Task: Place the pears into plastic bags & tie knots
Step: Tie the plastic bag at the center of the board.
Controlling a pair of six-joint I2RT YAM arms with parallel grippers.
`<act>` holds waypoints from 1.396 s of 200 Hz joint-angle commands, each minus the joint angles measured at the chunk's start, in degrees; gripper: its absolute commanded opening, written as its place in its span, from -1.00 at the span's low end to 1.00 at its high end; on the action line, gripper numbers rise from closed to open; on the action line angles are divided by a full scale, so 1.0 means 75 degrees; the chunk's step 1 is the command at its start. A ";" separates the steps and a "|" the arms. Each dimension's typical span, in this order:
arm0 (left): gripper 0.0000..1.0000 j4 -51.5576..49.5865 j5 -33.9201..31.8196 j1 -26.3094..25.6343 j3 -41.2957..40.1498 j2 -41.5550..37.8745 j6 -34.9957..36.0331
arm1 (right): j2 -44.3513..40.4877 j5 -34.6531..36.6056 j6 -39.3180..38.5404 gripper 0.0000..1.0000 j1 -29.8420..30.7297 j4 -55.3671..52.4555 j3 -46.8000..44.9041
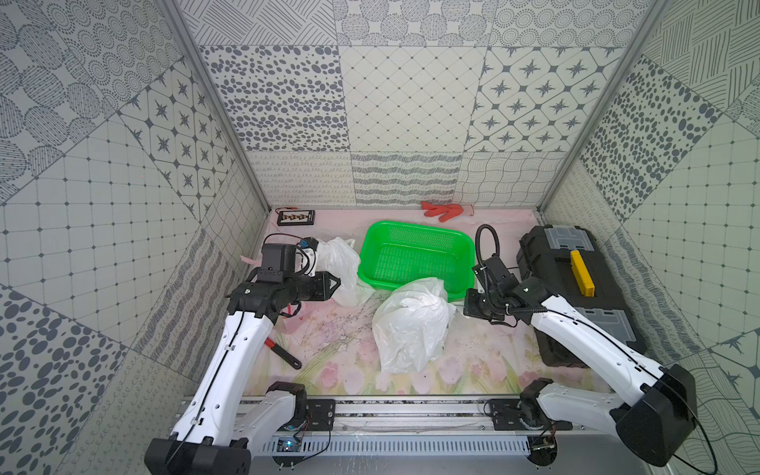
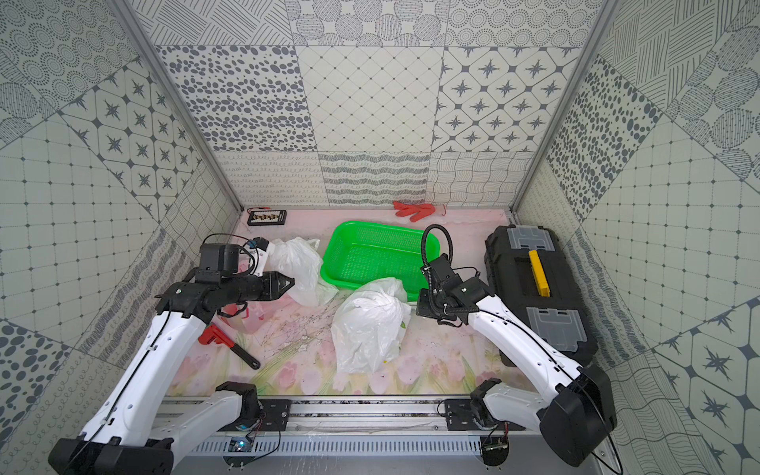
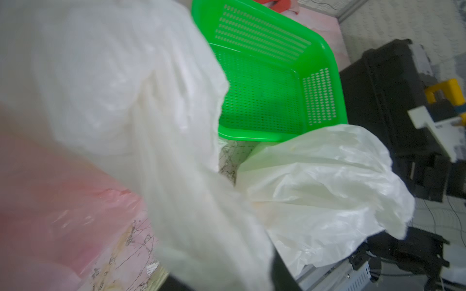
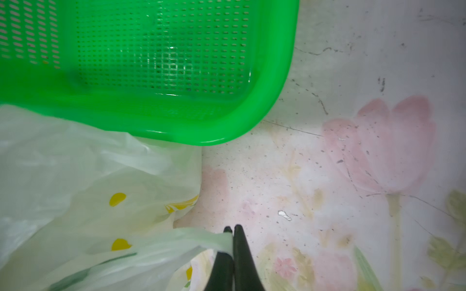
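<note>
- Right gripper: jaws pressed together, pinching a thin strip at the edge of the lemon-print bag.
- Left gripper: jaws stand apart. In the left wrist view, blurred film of the plain white bag runs between the two dark fingers; whether they touch it cannot be told.
- Lemon-print bag: bulging, lying mid-scene on the floral mat, its far end against the near rim of the green basket.
- Plain white bag: just beside the basket's wall on the left arm's side, directly ahead of the left gripper.
- Pink bag: under the left forearm, largely hidden in both top views.
- Pears: cannot be made out; the film hides what the bags hold.
- Black toolbox: with a yellow handle, beyond the right arm and along the side wall.
- Red wrench: on the mat beside the left arm.
- Red glove: at the foot of the back wall, behind the basket.
</note>
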 commanded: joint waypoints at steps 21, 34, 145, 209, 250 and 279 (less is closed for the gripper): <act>0.25 0.0440 0.1719 -0.1186 -0.0144 0.0003 -0.0920 | 0.0065 -0.0624 0.0448 -1.00 0.0339 0.0873 0.0284; 0.32 0.0578 0.1558 -0.1488 -0.0119 0.0160 -0.0958 | 0.0250 -0.0620 0.0466 -1.00 0.0464 0.0926 0.0401; 0.12 0.2599 0.1784 -0.2367 -0.0351 0.1524 -0.1617 | 0.0572 -0.0684 0.0677 -1.00 0.0783 0.1317 0.0236; -1.00 0.2390 0.1728 -0.2385 -0.0097 0.1819 -0.1433 | 0.0548 -0.0538 0.0665 -1.00 0.0801 0.1303 0.0173; -1.00 -0.0146 -0.0126 -0.1633 0.0121 0.1511 0.0394 | 0.0516 0.0901 0.0105 -1.00 0.0491 -0.0188 0.0007; -1.00 -0.0527 -0.0940 -0.0442 -0.0581 0.1326 0.0360 | 0.0866 0.1968 -0.0326 -1.00 0.0353 -0.0936 -0.0160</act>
